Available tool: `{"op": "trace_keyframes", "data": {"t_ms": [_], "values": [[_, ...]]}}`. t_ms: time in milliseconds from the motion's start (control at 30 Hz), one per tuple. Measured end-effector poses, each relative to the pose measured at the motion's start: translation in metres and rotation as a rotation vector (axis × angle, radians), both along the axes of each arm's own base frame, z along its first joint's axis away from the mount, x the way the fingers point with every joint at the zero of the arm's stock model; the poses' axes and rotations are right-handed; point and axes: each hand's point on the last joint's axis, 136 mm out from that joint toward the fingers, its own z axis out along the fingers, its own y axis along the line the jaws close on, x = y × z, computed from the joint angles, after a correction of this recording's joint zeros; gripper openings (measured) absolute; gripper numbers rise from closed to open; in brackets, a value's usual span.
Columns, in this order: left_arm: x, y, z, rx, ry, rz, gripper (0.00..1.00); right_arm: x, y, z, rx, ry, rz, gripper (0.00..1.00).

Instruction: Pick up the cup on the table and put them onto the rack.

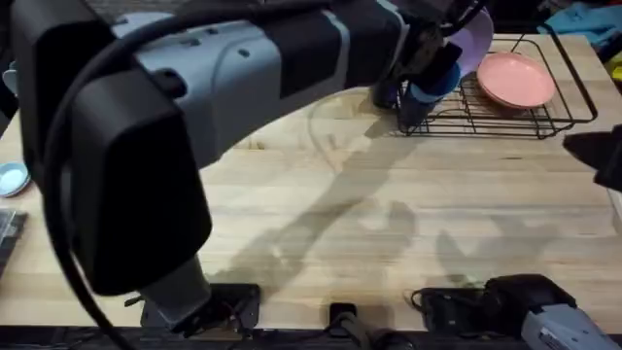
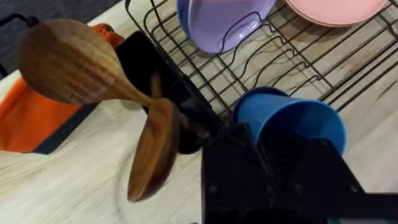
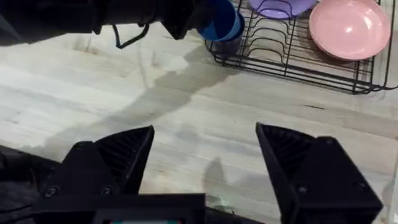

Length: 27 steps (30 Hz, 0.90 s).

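Note:
A bright blue cup [image 1: 434, 84] hangs tilted at the near left corner of the black wire rack [image 1: 544, 119], with my left gripper [image 1: 426, 60] shut on it. From the left wrist the cup [image 2: 292, 121] sits between the black fingers [image 2: 236, 155], just above the rack's wires [image 2: 205, 81]. The right wrist view shows the same cup [image 3: 222, 25] at the rack's corner [image 3: 286, 62]. My right gripper [image 3: 205, 149] is open over bare table, well short of the rack, with nothing in it.
A pink plate [image 1: 515, 80] lies in the rack and a purple plate [image 1: 473, 44] stands beside it. A black utensil holder [image 2: 155, 68] with wooden spoons [image 2: 68, 62] stands against the rack's left side. The left arm spans the table's left half.

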Motion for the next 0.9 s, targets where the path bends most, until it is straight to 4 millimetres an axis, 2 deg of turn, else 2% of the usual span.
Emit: {"op": "trace_keyframes", "data": {"t_ms": [433,767,900], "values": [[0.0004,-0.0008,-0.003,0.002,0.004,-0.001,0.043,0.0,0.0,0.0,0.0,0.0,0.0,0.992],[0.0005,-0.0008,-0.0028,0.0,0.004,0.001,0.178,0.0,0.0,0.0,0.0,0.0,0.0,0.992],[0.0005,-0.0008,-0.0028,0.0,0.005,0.002,0.27,0.0,0.0,-0.0001,0.0,0.0,0.0,0.992]]}}
